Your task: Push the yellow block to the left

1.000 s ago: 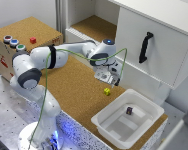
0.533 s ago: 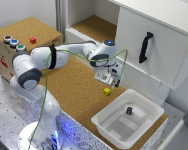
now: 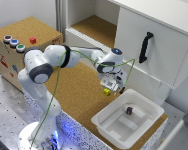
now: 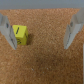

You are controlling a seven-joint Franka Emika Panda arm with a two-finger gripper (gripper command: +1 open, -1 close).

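Observation:
The yellow block (image 3: 107, 92) is a tiny bright cube lying on the cork surface, just off the white bin's far corner. My gripper (image 3: 114, 88) hangs well above the table, on the exterior view's right of the block. In the wrist view the yellow block (image 4: 19, 36) sits between the two spread fingers, close beside one finger (image 4: 6, 30) and well apart from the other finger (image 4: 73, 31). The gripper (image 4: 40, 32) is open and holds nothing.
A white bin (image 3: 112, 131) with a small dark block (image 3: 129, 110) inside stands close to the gripper. A white cabinet (image 3: 159, 45) with a black handle (image 3: 145, 47) rises behind. At the exterior view's left a cork-topped box (image 3: 41, 31) carries a red cube (image 3: 32, 40) and coloured buttons (image 3: 13, 43).
The gripper has dropped slightly toward the cork surface by the yellow block. The block has hardly shifted.

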